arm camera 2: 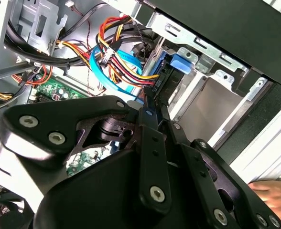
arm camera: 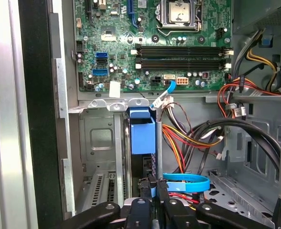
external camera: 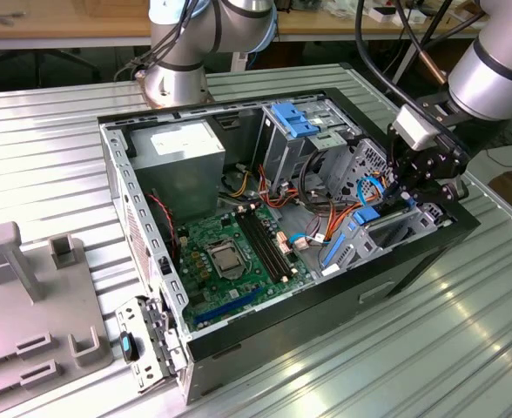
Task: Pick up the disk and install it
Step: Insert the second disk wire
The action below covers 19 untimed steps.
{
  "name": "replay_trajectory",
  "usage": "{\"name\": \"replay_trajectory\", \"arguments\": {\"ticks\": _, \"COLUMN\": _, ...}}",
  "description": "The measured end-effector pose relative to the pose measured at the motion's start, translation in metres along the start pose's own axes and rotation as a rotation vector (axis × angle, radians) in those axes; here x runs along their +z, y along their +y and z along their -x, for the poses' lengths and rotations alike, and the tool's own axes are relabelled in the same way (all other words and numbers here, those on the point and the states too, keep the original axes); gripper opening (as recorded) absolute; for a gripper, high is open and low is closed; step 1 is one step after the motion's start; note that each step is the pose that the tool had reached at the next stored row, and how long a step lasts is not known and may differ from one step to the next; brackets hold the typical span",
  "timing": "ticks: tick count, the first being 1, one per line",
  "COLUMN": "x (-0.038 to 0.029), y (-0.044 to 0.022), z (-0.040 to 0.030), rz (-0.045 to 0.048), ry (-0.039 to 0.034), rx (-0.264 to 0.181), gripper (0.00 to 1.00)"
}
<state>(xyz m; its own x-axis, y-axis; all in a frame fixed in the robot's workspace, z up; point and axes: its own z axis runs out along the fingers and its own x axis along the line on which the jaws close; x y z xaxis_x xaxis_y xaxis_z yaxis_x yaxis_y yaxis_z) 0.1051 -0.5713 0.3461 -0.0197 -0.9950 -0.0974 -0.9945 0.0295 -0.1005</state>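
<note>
The disk [arm camera: 143,136], a thin drive in a bright blue carrier frame, stands on edge in the metal drive bay [arm camera: 100,143] at the front corner of the open computer case [external camera: 265,326]. My gripper [arm camera: 153,183] reaches down to the disk's near end, and its black fingers [arm camera: 144,186] are closed tightly on that edge. In the second wrist view the gripper [arm camera 2: 153,98] pinches the dark end of the disk, and the blue frame [arm camera 2: 181,62] shows just beyond. In the exterior view the gripper [external camera: 404,196] hangs over the case's right end, above the disk [external camera: 365,216].
Bundles of red, yellow and orange wires [arm camera: 188,138] and a blue flat cable [arm camera: 186,181] crowd the space beside the bay. The green motherboard [external camera: 230,252] lies further in, the power supply [external camera: 182,152] behind it. A grey fixture [external camera: 30,287] sits at the exterior view's left. A hand [arm camera 2: 269,195] rests outside the case.
</note>
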Motion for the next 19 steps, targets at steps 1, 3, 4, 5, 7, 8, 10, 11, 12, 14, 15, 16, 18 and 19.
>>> {"name": "replay_trajectory", "arguments": {"ticks": 1, "x": 0.0005, "y": 0.0001, "z": 0.0000, "rz": 0.0000, "ry": 0.0000, "rx": 0.000, "gripper": 0.16}}
{"name": "replay_trajectory", "arguments": {"ticks": 3, "x": 0.0015, "y": 0.0002, "z": -0.0001, "rz": 0.0001, "ry": 0.0003, "rx": -0.002, "gripper": 0.16}}
{"name": "replay_trajectory", "arguments": {"ticks": 4, "x": 0.0022, "y": 0.0002, "z": -0.0002, "rz": 0.0003, "ry": 0.0003, "rx": -0.002, "gripper": 0.16}}
{"name": "replay_trajectory", "arguments": {"ticks": 5, "x": 0.0028, "y": 0.0003, "z": -0.0003, "rz": 0.0003, "ry": 0.0000, "rx": -0.003, "gripper": 0.16}}
{"name": "replay_trajectory", "arguments": {"ticks": 7, "x": 0.0038, "y": 0.0004, "z": -0.0004, "rz": 0.0004, "ry": 0.0000, "rx": -0.004, "gripper": 0.16}}
{"name": "replay_trajectory", "arguments": {"ticks": 8, "x": 0.0039, "y": 0.0004, "z": -0.0004, "rz": 0.0004, "ry": 0.0000, "rx": -0.004, "gripper": 0.16}}
{"name": "replay_trajectory", "arguments": {"ticks": 10, "x": 0.0042, "y": 0.0004, "z": -0.0004, "rz": 0.0004, "ry": -0.0003, "rx": -0.004, "gripper": 0.16}}
{"name": "replay_trajectory", "arguments": {"ticks": 11, "x": 0.0042, "y": 0.0004, "z": -0.0004, "rz": 0.0004, "ry": -0.0003, "rx": -0.004, "gripper": 0.16}}
{"name": "replay_trajectory", "arguments": {"ticks": 12, "x": 0.0042, "y": 0.0004, "z": -0.0004, "rz": 0.0004, "ry": -0.0003, "rx": -0.004, "gripper": 0.16}}
{"name": "replay_trajectory", "arguments": {"ticks": 14, "x": 0.0042, "y": 0.0004, "z": -0.0004, "rz": 0.0004, "ry": -0.0003, "rx": -0.004, "gripper": 0.16}}
{"name": "replay_trajectory", "arguments": {"ticks": 15, "x": 0.0042, "y": 0.0004, "z": -0.0004, "rz": 0.0004, "ry": -0.0003, "rx": -0.004, "gripper": 0.16}}
{"name": "replay_trajectory", "arguments": {"ticks": 16, "x": 0.0042, "y": 0.0004, "z": -0.0004, "rz": 0.0004, "ry": -0.0003, "rx": -0.004, "gripper": 0.16}}
{"name": "replay_trajectory", "arguments": {"ticks": 18, "x": 0.0046, "y": 0.0005, "z": -0.0004, "rz": 0.0004, "ry": -0.0004, "rx": -0.004, "gripper": 0.16}}
{"name": "replay_trajectory", "arguments": {"ticks": 19, "x": 0.0054, "y": 0.0006, "z": -0.0005, "rz": 0.0004, "ry": -0.0002, "rx": -0.004, "gripper": 0.16}}
